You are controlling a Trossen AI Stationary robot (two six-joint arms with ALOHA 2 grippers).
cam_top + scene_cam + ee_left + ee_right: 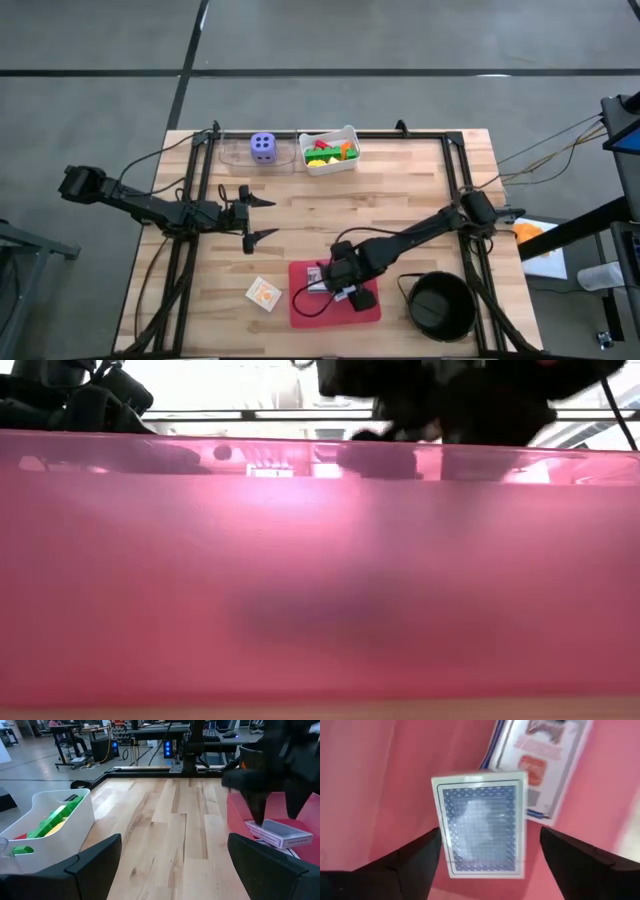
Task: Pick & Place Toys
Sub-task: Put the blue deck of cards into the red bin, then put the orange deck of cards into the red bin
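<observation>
My right gripper [335,283] hangs open over the pink tray [305,312], fingers pointing down. In its wrist view the gripper [490,834] has one finger on each side of a blue-backed card [480,825], with pink showing between the card and one finger. That card lies partly on a white printed card [545,760]. It also shows in the left wrist view [282,834]. An orange card [264,293] lies on the wood left of the tray. Coloured blocks [328,150] lie in the white tub [346,166]. The purple die [264,147] sits beside the tub. My left gripper [270,219] is open and empty at mid-left.
A black bowl [442,305] stands at the near right corner. The die sits in a clear container [240,158] by the far edge. A black frame [455,160] runs round the table. In the low view the pink tray's edge [320,580] fills the picture.
</observation>
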